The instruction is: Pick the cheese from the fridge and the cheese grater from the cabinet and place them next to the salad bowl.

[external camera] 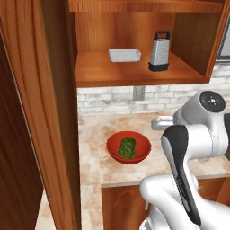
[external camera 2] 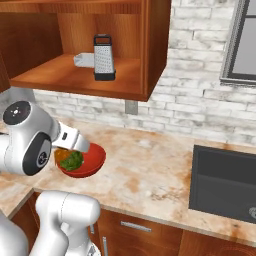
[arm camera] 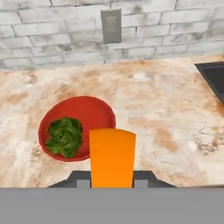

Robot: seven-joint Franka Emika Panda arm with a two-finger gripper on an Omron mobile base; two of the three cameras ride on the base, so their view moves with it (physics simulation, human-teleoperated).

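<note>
In the hand view my gripper [arm camera: 112,178] is shut on the cheese [arm camera: 112,157], an orange wedge that stands up between the two dark fingertips. It hangs over the counter just in front and to the right of the red salad bowl [arm camera: 97,112] with green leaves. From the base views the hand [external camera 2: 75,141] hovers beside the salad bowl [external camera: 136,157] [external camera 2: 96,158], and a sliver of the cheese [external camera 2: 60,154] shows. The cheese grater [external camera: 160,50] [external camera 2: 103,58] stands upright on the open cabinet shelf [external camera: 108,72] [external camera 2: 70,76]. The fridge is out of view.
A white tray [external camera: 124,55] [external camera 2: 83,60] lies on the shelf left of the grater. The open cabinet door [external camera: 47,112] hangs at the left. A dark sink [external camera 2: 225,182] [arm camera: 214,74] is set into the counter at the right. An outlet [arm camera: 111,26] sits on the brick wall.
</note>
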